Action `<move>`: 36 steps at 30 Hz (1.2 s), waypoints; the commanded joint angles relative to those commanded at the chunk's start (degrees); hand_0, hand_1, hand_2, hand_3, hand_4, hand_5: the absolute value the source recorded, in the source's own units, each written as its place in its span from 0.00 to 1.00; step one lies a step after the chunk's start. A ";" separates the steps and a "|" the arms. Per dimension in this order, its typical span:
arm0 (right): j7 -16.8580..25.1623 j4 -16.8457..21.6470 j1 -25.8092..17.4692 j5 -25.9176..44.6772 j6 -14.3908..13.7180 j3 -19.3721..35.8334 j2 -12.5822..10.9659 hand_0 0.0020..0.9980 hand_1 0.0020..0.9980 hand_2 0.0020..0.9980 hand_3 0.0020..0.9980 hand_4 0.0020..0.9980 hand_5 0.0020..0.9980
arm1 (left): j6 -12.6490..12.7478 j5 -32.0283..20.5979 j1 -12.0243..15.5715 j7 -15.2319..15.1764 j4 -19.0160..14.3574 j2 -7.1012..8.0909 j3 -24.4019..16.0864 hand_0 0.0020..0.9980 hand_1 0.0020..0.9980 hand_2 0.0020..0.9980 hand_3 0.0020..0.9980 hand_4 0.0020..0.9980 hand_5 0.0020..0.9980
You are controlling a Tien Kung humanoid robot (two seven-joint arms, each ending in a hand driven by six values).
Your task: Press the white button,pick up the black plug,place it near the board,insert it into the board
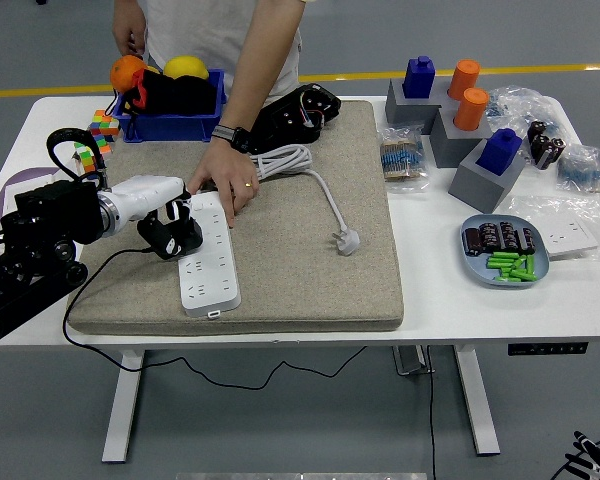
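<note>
The white power strip (208, 262) lies lengthwise on the grey mat (310, 280), left of its middle. My left hand (172, 234) comes in from the left, its black fingers curled around the black plug (177, 241) at the strip's left edge. The plug touches or hovers just over the strip's upper sockets. Its black cable (100, 272) trails left and drops off the table's front. A person's hand (226, 180), with a watch on the wrist, presses down on the strip's far end. The white button is too small to make out. My right gripper shows at the bottom right corner.
A white plug (348, 240) and its coiled white cable (280, 160) lie on the mat's middle. A blue bin (170, 125) with fruit and colour cubes (103, 125) stand at the back left. Grey blocks with pegs (485, 165), bags and a blue plate (505, 252) fill the right side.
</note>
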 joint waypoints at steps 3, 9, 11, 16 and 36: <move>-0.02 -0.04 -0.06 -0.13 0.02 0.12 -0.01 0.72 0.61 0.55 0.67 0.74 0.49 | -0.04 -0.06 0.24 0.13 -0.17 0.05 -0.52 0.43 0.65 0.67 0.39 1.00 0.10; 0.00 -0.01 -0.12 -0.09 0.01 0.06 0.01 0.72 0.61 0.55 0.67 0.74 0.49 | -0.51 0.02 0.79 0.59 -0.46 0.40 -1.50 0.53 0.70 0.70 0.35 1.00 0.19; 0.01 0.00 -0.13 -0.05 0.03 0.01 0.02 0.72 0.61 0.55 0.67 0.74 0.49 | -0.49 -0.19 1.11 0.49 -0.80 0.53 -2.25 0.56 0.71 0.70 0.34 1.00 0.22; 0.00 -0.02 -0.25 -0.06 0.03 -0.19 0.01 0.72 0.61 0.55 0.67 0.74 0.49 | 0.09 -0.47 3.08 0.18 -3.53 0.91 -6.47 0.56 0.71 0.70 0.34 1.00 0.22; -0.07 0.16 -0.81 0.84 0.09 -1.83 0.05 0.72 0.61 0.55 0.67 0.74 0.49 | 13.34 -1.23 25.02 -4.66 -10.50 -3.84 -24.50 0.74 0.76 0.69 0.79 0.81 0.30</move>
